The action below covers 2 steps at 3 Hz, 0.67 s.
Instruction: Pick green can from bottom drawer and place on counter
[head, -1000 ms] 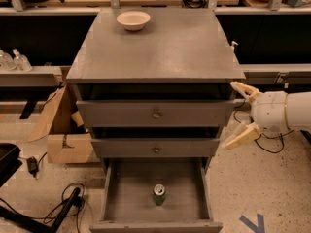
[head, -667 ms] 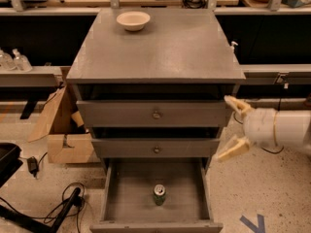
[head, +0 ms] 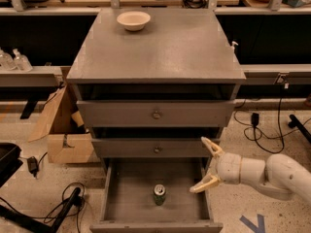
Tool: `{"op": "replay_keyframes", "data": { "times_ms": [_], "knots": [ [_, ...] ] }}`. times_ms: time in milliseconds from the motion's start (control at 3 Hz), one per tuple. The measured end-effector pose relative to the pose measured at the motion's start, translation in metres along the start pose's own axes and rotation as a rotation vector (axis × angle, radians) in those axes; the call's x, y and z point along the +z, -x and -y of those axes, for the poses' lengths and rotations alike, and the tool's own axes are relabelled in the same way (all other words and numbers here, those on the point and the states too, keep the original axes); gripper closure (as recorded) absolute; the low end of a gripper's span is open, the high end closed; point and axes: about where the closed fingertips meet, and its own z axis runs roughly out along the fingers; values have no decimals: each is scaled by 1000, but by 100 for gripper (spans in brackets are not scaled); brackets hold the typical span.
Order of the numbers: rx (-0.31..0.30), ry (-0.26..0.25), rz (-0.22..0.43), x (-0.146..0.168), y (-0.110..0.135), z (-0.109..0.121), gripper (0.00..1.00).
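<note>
Even, fairly bright overhead light leaves a soft sheen on the counter (head: 165, 47) at upper centre, while dark shadow fills the recesses beneath it. The pale gripper (head: 198, 165), lower right of the frame by the bottom drawer (head: 131, 191), jaws spread, is brightly lit.

The robot's pincer (head: 208, 166) hangs at the right-hand wall of the pulled-out bottom drawer (head: 129, 191), its two cream fingers spread wide with nothing between them. The green can (head: 159, 194) stands upright on the drawer floor, to the left of the pincer in the frame and a little lower, apart from both fingers. Well above the pincer lies the grey counter (head: 165, 52), with a cream bowl (head: 133, 20) near its far left corner.
</note>
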Motion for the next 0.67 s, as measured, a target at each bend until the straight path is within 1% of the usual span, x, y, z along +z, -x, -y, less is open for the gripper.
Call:
{"op": "replay_keyframes", "data": {
  "times_ms": [333,667],
  "knots": [
    [2,61,13,47,-62,-17,0],
    [21,117,-36,73,-96,-23,0]
  ]
}}
